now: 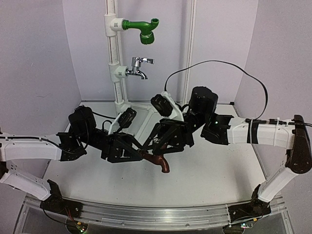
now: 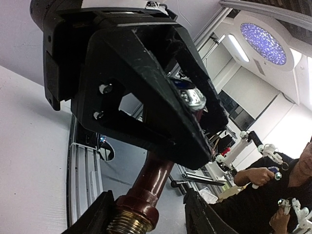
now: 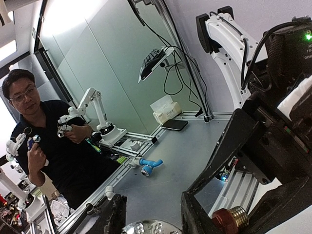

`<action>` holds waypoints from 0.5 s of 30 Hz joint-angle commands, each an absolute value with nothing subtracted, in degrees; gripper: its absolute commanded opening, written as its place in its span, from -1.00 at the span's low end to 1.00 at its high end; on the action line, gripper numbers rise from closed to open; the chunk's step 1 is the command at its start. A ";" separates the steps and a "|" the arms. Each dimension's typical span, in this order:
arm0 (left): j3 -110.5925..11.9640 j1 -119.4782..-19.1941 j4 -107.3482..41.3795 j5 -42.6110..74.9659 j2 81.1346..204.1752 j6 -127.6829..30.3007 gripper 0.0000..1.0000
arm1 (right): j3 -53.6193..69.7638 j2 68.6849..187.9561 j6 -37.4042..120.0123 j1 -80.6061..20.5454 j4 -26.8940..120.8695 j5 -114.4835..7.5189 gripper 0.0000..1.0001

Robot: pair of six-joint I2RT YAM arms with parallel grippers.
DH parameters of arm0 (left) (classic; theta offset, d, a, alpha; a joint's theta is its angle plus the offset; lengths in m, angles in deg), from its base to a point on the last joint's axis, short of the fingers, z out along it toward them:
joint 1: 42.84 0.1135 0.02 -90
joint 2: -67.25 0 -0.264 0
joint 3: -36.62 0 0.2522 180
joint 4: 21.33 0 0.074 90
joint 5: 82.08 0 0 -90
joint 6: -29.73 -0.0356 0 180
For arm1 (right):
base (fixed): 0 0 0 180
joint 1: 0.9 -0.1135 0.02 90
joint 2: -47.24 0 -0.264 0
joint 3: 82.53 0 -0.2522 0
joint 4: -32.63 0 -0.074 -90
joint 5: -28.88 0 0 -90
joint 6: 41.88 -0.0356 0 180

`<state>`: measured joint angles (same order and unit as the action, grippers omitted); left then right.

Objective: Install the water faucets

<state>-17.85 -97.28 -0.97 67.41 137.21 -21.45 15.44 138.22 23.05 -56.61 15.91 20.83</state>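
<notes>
1. Count: three faucets, two tools, two white tee fittings and one upright pipe.

2. The chrome faucet (image 1: 138, 68) is mounted in the lower tee fitting (image 1: 118, 73) on the upright pipe (image 1: 113, 48). The pipe stands at the 12 o'clock edge of the surface (image 1: 209, 170). The spout hangs down and the lever is on top. The green faucet (image 1: 143, 28) sits in the upper tee fitting (image 1: 115, 23), at 12 o'clock from the chrome faucet.

3. The brown faucet (image 1: 158, 162) is held between my two tools over the middle of the surface. It is well apart from the pipe, at 6 o'clock from the chrome faucet. In the top view its spout points toward 5 o'clock.

4. My right tool (image 1: 157, 144) reaches in from 2 o'clock of the brown faucet. Its jaws are drawn in narrow and clamp the round top knob (image 2: 191, 96).

5. My left tool (image 1: 136, 151) comes in from 9 o'clock. Its jaws stand partway open and straddle the brass threaded end (image 2: 130, 222). In the left wrist view, one of the fingers (image 2: 100, 217) lies against the brown collar. The other finger shows a gap to it. I cannot confirm a grip on this side.
</notes>
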 commanded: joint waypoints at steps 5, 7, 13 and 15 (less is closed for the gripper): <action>-19.58 -97.51 1.97 67.64 136.23 -22.36 -0.67 | 14.56 137.52 24.29 -56.50 13.24 17.65 -1.00; -18.46 -97.43 1.62 64.71 134.21 -23.18 -0.95 | 16.11 136.97 24.07 -56.09 13.29 14.34 -0.82; -16.23 -97.07 -12.19 47.97 125.85 -31.33 -1.00 | 22.67 132.60 25.18 -54.76 20.53 -8.38 0.38; -15.32 -97.03 -15.44 41.01 122.86 -32.69 -1.00 | 23.87 131.81 25.52 -54.71 24.60 -15.72 0.50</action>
<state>-15.74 -96.88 -10.59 55.13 129.60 -26.70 21.33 134.55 24.07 -55.60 17.32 4.74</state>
